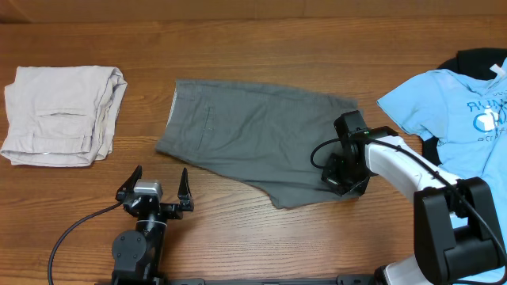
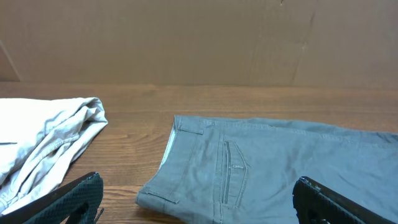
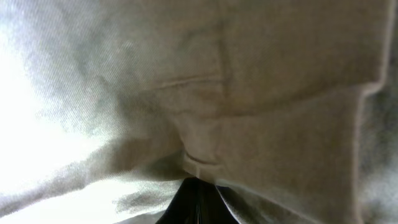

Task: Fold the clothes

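— Where are the grey shorts (image 1: 253, 134) found?

— They are spread flat at the middle of the table (image 1: 277, 39). Their long axis is laid left to right, with the waistband (image 1: 173, 119) at the left and the leg hems at the right.

— By which arm are they reached?

— The right gripper (image 1: 345, 172) is set on the lower right leg hem. Its jaws are closed tight, and in the wrist view a fold of grey cloth appears to be pinched at their tips. The left gripper (image 1: 160, 174) is held wide apart with nothing in it, just in front of the waistband end. A short pull away from the waistband is judged the likely move, to straighten the shorts.

— Are any containers noted?

— None is seen. Folded beige shorts (image 1: 63, 115) are laid at the far left and a blue T-shirt (image 1: 451, 107) at the far right, both apart from the grey pair.
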Controlling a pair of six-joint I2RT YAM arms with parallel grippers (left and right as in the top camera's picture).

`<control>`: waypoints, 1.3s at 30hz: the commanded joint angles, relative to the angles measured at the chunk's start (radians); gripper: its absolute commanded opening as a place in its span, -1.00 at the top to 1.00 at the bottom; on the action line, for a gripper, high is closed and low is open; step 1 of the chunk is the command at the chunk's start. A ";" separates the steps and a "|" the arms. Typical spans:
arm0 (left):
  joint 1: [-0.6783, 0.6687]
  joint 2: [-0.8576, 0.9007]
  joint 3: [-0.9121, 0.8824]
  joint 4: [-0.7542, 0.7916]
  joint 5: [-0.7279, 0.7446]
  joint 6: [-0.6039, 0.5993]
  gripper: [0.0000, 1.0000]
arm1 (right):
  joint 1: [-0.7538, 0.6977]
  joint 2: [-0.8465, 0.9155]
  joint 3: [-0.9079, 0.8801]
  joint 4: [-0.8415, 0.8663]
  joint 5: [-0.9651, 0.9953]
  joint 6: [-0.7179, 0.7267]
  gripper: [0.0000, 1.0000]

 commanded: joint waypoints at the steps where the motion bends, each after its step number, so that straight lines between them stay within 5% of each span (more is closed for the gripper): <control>1: -0.006 -0.010 -0.004 0.003 -0.006 -0.010 -1.00 | -0.003 0.018 -0.018 0.032 0.070 0.038 0.92; 26: -0.006 -0.010 -0.004 0.003 -0.006 -0.010 -0.99 | -0.160 0.116 0.008 0.245 0.104 0.051 0.84; 39: -0.006 -0.010 -0.004 0.003 -0.006 -0.010 -1.00 | -0.162 0.111 0.280 -0.031 -0.054 -0.088 0.62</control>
